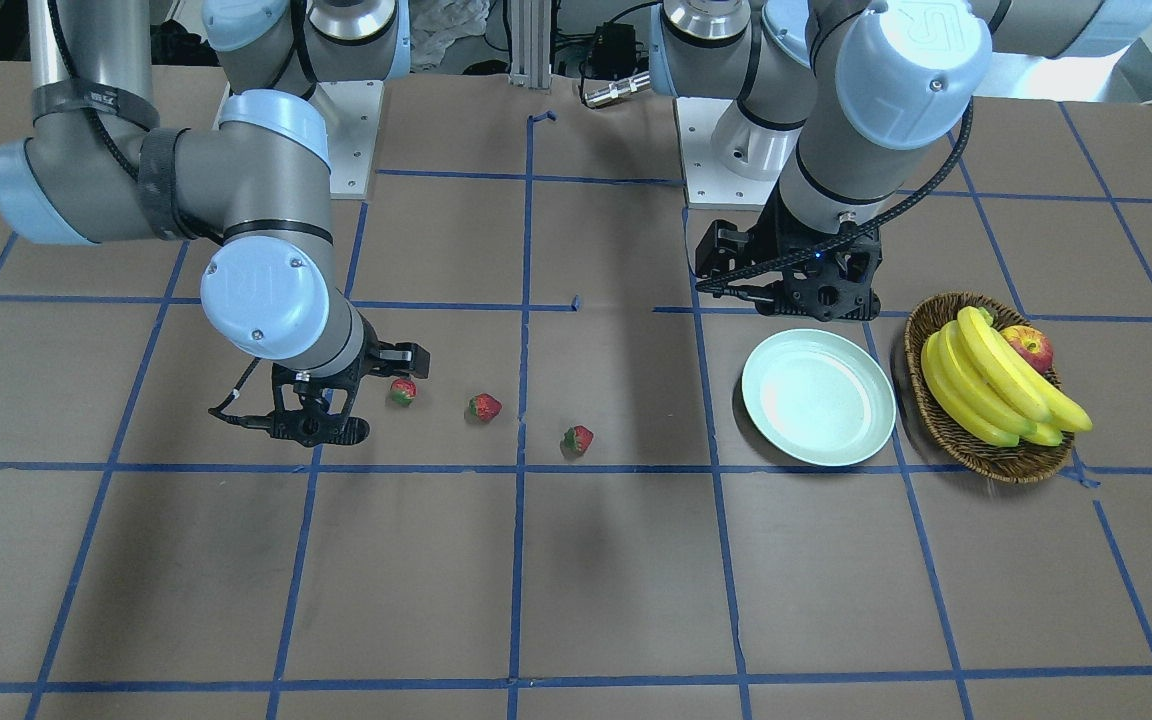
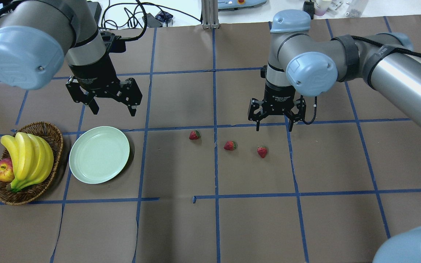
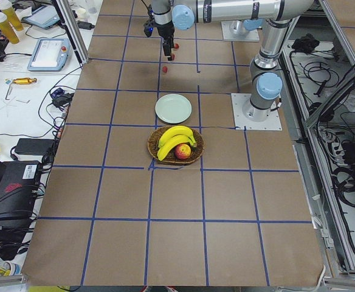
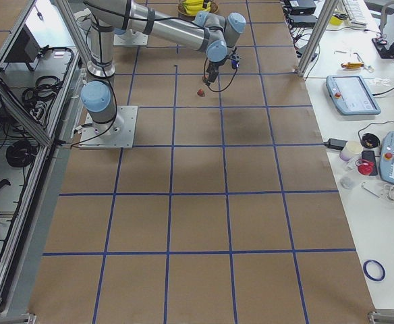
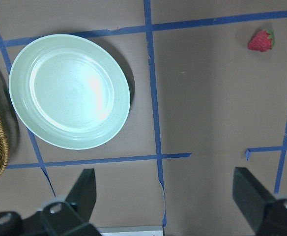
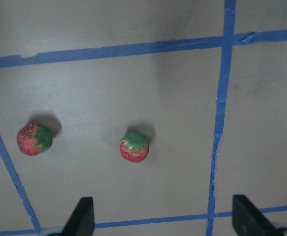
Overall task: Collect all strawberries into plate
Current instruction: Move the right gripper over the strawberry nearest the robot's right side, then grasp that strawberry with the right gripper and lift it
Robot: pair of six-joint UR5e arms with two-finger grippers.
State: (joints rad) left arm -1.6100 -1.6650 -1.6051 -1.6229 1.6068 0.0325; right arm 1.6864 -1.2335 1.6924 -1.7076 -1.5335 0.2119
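Right claw (image 2: 274,126): jaws spread wide, nothing held. It hangs above the counter (image 2: 181,226), touching no fruit; its height is hard to judge from these views.

Strawberries: three, loose on the counter in a slanting row, each apart from the next, all off the plate.
- Nearest strawberry (image 2: 262,151): close beside the Right claw.
- Middle strawberry (image 2: 230,145): next along, towards the plate.
- Far strawberry (image 2: 194,135): last in the row, well short of the plate.

Plate (image 2: 99,154): pale green, round, flat on the counter, well apart from the Strawberries.

Left claw (image 2: 114,109): jaws wide apart, nothing held. It hangs above the counter near the Plate.

Basket (image 2: 55,140): brown wicker, just beside the Plate on the side away from the Strawberries. It holds a bunch of bananas (image 2: 27,157) and an apple (image 2: 3,170).
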